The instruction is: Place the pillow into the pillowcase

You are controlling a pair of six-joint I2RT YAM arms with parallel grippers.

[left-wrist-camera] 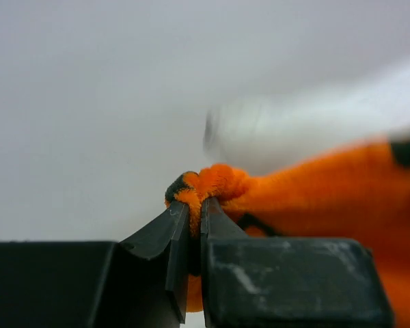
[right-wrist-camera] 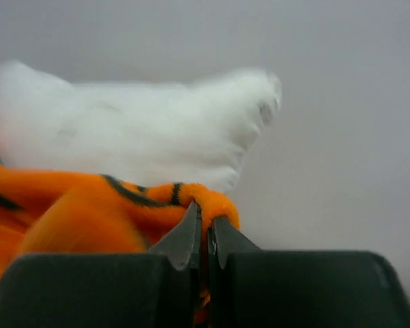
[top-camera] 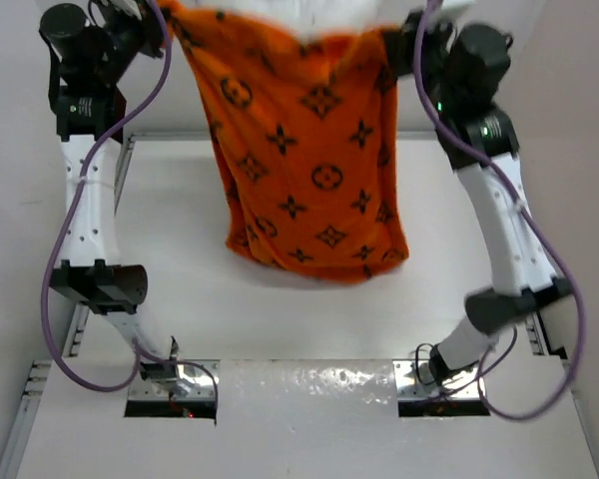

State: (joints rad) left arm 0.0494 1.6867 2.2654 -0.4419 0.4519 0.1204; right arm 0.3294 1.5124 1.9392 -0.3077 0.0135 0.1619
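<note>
1. Claw at left (left-wrist-camera: 195, 210) is clenched on the top corner of the bright orange fleecy pillowcase (top-camera: 309, 170), printed with dark brown flower-and-circle motifs.
2. Plump white pillow (right-wrist-camera: 143, 140) pokes out between both claws.
3. Claw at right (right-wrist-camera: 205, 217) pinches the opposite corner.

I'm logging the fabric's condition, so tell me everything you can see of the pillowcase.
The pillowcase is bright orange fleecy fabric printed with dark brown flower, star and circle motifs. It hangs opening-up, full and bulging. The left jaws and the right jaws, both shut, each pinch a top corner. The white pillow pokes out of the opening.
</note>
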